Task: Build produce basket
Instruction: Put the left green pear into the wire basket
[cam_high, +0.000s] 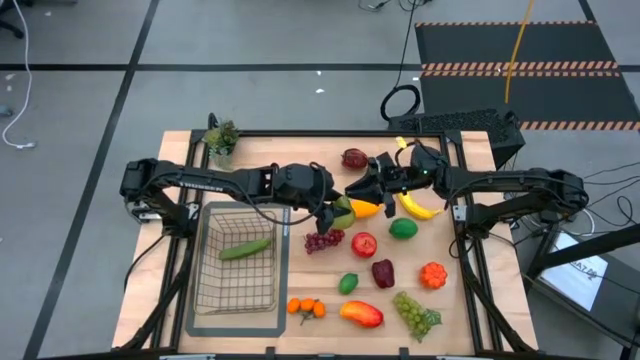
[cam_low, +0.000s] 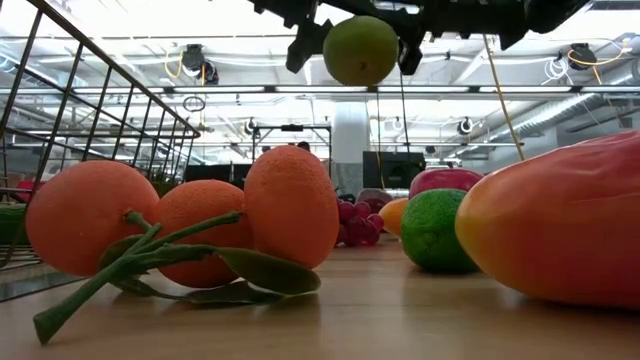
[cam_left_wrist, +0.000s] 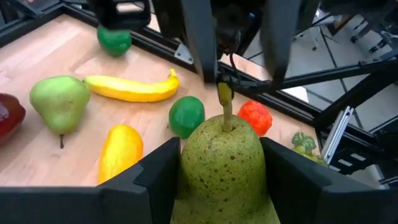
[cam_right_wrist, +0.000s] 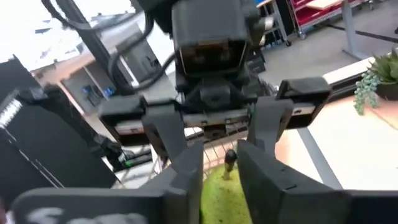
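Observation:
My left gripper (cam_high: 335, 210) is shut on a green speckled pear (cam_left_wrist: 224, 155), held high over the table's middle; the pear also shows in the low view (cam_low: 360, 48). My right gripper (cam_right_wrist: 221, 162) faces it from the table's right, open, with one finger on either side of the pear's stem (cam_left_wrist: 225, 102). The wire basket (cam_high: 238, 262) stands at the left on a grey mat and holds a cucumber (cam_high: 245, 249). Other produce lies on the wood to the right of the basket. My left gripper pinches the pear's wide body (cam_left_wrist: 189, 165) between its two fingers, one on each side. The fingers come at a downward slant from the table's left. The pear is lifted clear of the table, its stem end pointing away from the gripper. My right gripper: I cannot tell whether a finger touches the stem.
On the table lie a banana (cam_high: 418, 207), a lime (cam_high: 403, 228), a red apple (cam_high: 363, 243), purple grapes (cam_high: 323, 240), a yellow mango (cam_high: 364, 208), oranges (cam_high: 306, 308) and green grapes (cam_high: 415, 312). A potted sprig (cam_high: 222, 137) stands at the far left corner.

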